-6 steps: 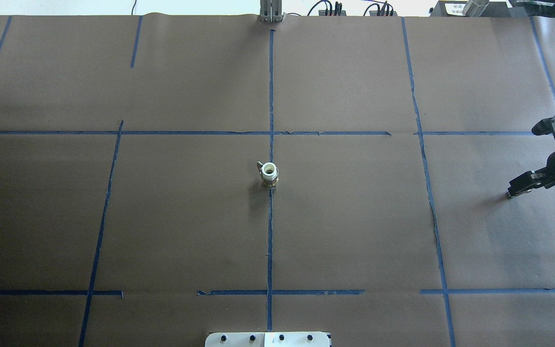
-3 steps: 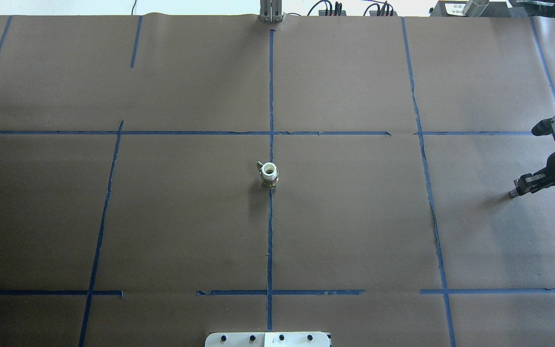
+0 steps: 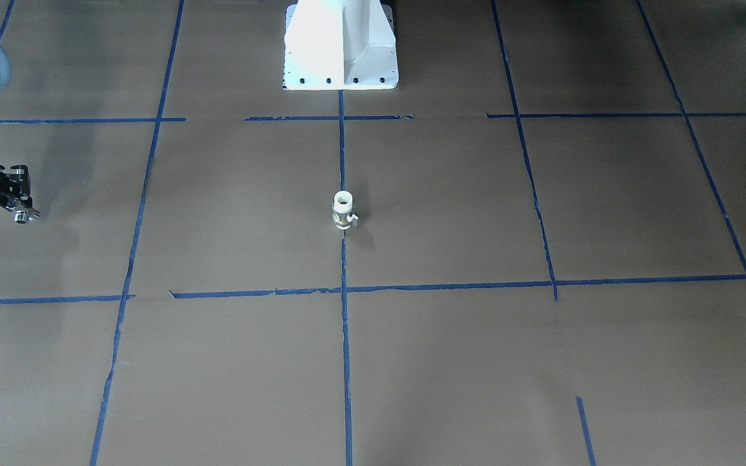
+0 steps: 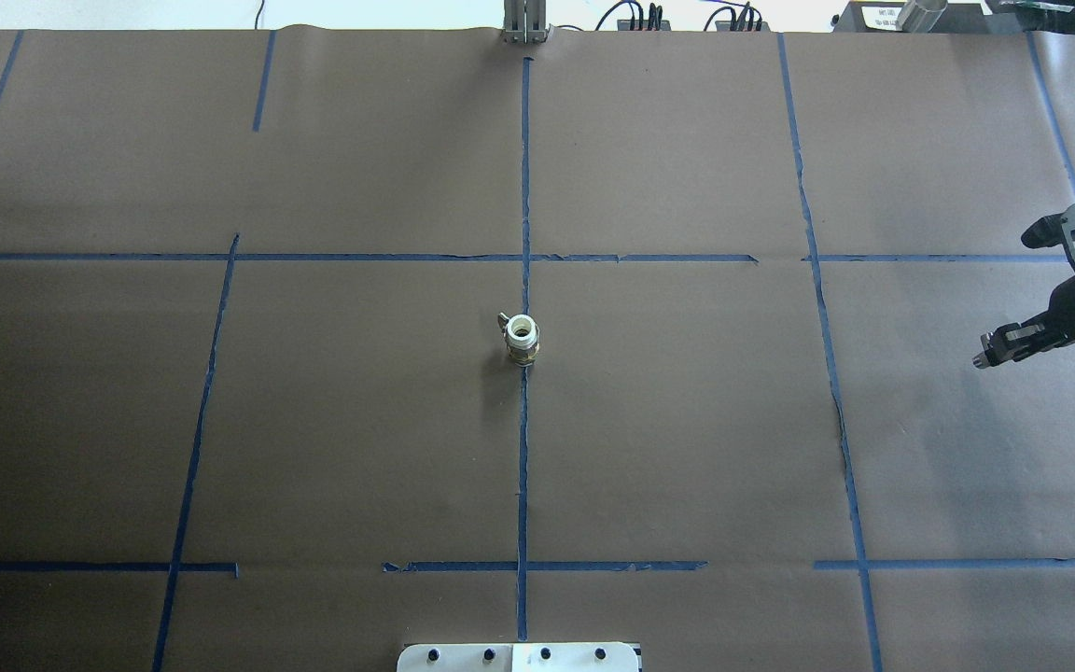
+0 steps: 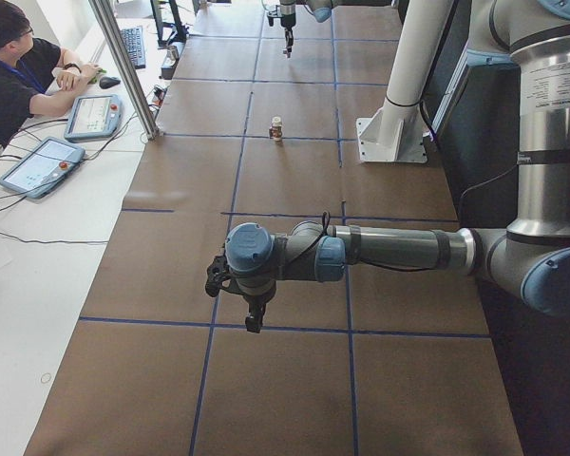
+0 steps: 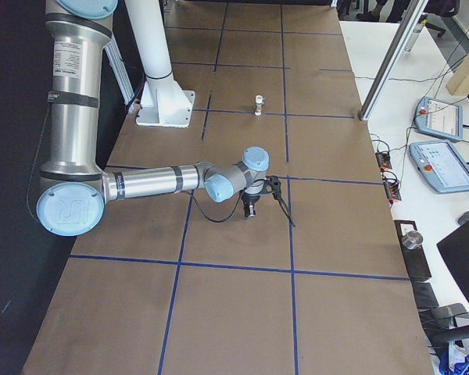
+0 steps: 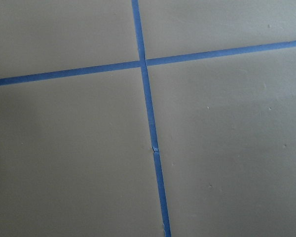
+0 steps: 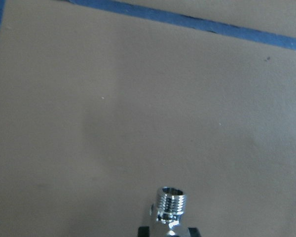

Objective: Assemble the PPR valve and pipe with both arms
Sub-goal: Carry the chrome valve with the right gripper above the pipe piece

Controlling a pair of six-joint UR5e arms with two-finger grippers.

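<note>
The PPR valve (image 4: 521, 336) stands upright on the centre tape line, its white end up and its small lever to one side; it also shows in the front view (image 3: 343, 210). My right gripper (image 4: 990, 355) is at the table's far right, held above the surface, shut on the chrome pipe fitting (image 8: 170, 203), whose threaded stub sticks out past the fingertips. My left gripper (image 5: 255, 321) shows only in the left side view, held well above the table far from the valve. I cannot tell whether it is open or shut. The left wrist view shows only bare paper and tape.
Brown paper with blue tape lines (image 4: 523, 187) covers the table. The white pedestal base (image 3: 340, 45) stands at the robot's edge. A metal post (image 4: 524, 23) rises at the far edge. An operator (image 5: 19, 66) sits with tablets beside the table.
My right gripper's fingers have drawn together on the fitting. The gripper has risen off the table and shifted slightly toward the centre. The valve has not moved.
</note>
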